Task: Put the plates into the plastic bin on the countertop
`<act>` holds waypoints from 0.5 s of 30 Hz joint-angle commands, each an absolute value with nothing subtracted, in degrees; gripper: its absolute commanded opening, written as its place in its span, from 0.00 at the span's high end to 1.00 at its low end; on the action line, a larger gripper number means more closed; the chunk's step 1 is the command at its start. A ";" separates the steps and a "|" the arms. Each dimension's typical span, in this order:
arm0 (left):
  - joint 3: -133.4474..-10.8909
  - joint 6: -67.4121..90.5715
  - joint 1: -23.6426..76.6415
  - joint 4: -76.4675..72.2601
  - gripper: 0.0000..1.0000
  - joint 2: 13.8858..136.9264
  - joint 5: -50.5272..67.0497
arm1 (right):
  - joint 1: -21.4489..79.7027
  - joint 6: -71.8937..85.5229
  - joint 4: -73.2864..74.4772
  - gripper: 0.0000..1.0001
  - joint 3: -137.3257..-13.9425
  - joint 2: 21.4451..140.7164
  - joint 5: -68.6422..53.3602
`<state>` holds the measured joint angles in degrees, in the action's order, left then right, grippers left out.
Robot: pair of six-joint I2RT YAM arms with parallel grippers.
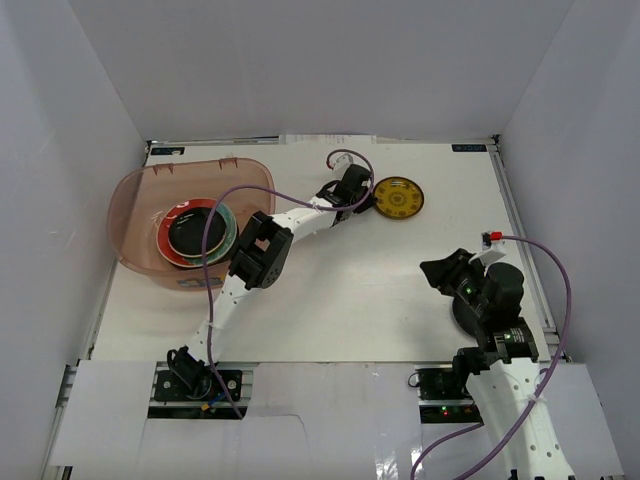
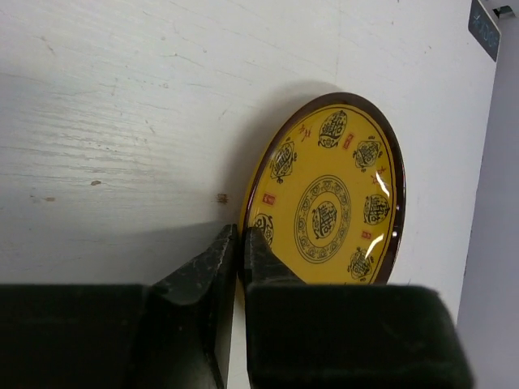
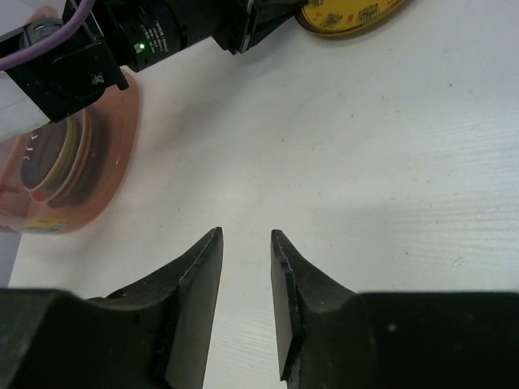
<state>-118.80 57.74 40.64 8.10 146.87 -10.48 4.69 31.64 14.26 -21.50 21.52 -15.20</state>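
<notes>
Left fingers (image 2: 203, 271) clamp only the near rim of the yellow plate (image 2: 328, 198), which could pivot and slip free on lifting; right fingers (image 3: 195, 284) stand parted, empty.

Yellow patterned plate (image 2: 332, 194) on countertop (image 1: 350, 290)

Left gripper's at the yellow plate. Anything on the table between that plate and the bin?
Nothing visible. The countertop between the yellow plate and the bin is bare; only the left arm itself crosses that stretch. The left gripper pinches the plate's rim. The bin's top is open, with plates stacked inside.
</notes>
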 commanded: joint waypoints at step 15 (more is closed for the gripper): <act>-89.14 44.75 39.46 -6.41 1.00 108.32 -4.66 | 4.92 31.02 27.16 0.39 -24.52 28.03 10.26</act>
<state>-92.31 50.50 39.59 0.95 125.89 -5.43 4.84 30.00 24.86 -22.02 26.72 0.45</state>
